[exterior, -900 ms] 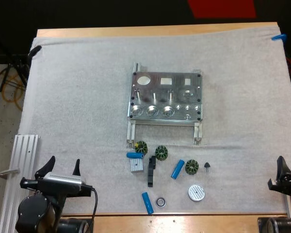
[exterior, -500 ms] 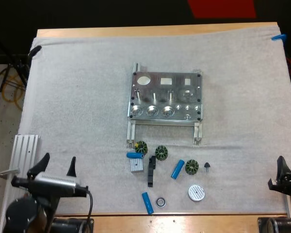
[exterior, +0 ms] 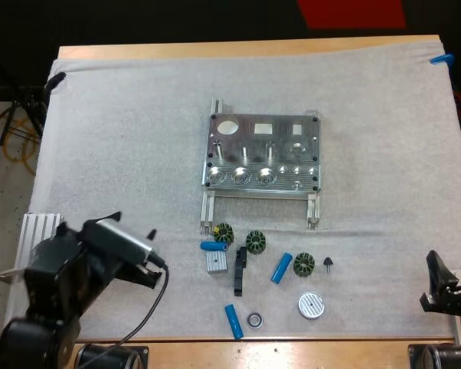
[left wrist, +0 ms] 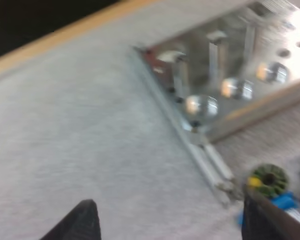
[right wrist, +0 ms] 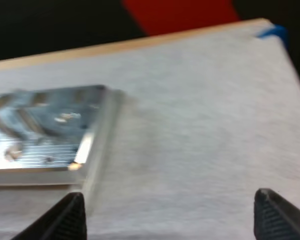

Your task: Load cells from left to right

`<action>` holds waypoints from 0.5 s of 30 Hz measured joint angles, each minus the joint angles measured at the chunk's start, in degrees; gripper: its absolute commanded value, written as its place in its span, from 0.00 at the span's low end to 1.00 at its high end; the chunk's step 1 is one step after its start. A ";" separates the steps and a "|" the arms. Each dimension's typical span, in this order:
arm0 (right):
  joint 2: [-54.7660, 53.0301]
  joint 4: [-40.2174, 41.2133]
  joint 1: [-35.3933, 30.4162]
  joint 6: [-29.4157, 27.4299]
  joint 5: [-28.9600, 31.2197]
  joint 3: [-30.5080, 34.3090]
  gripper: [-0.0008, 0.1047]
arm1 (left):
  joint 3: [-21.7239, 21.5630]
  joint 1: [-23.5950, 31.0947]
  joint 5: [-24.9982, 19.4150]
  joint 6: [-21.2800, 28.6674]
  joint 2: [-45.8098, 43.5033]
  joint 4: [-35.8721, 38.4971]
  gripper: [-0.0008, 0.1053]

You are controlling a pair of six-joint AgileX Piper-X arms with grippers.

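Blue cylinders counted: three, all lying loose on the white mat in the lower middle of the high view, none in the metal fixture. One lay flat just left of the parts cluster, on top of a small silver block; one lay tilted between two finned discs; one lay lowest, beside a small dark ring. Finned green-and-black discs: three, in a loose row below the fixture's two legs. Singles: one black bracket, one small dark cone, one round silver cap. Fixture sat at frame centre, one piece, with a row of round pockets along its near edge and larger cut-outs behind. One ribbed aluminium rail lay at the lower left edge of the mat. Left gripper hung over bare mat at lower left, pointed toward the back of the table, well apart from the nearest cylinder; the left wrist view had its fingers spread wide with nothing between them, looking across to the fixture's corner, one disc and a blue cylinder end. Right gripper sat at the lower right edge, well apart from every part; the right wrist view showed its fingers likewise spread wide and holding nothing, over bare mat beside the fixture.
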 measured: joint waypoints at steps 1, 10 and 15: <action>0.46 0.12 0.00 -0.25 -0.79 -0.50 0.65 | 0.00 -0.69 0.19 0.35 0.83 0.00 0.56; 14.45 0.58 0.00 -3.46 -18.58 -12.50 0.65 | 0.00 -5.93 6.22 0.97 13.13 0.00 0.56; 21.33 0.93 1.73 -3.59 -23.82 -13.51 0.65 | 0.00 -5.92 8.26 1.75 19.84 -0.13 0.56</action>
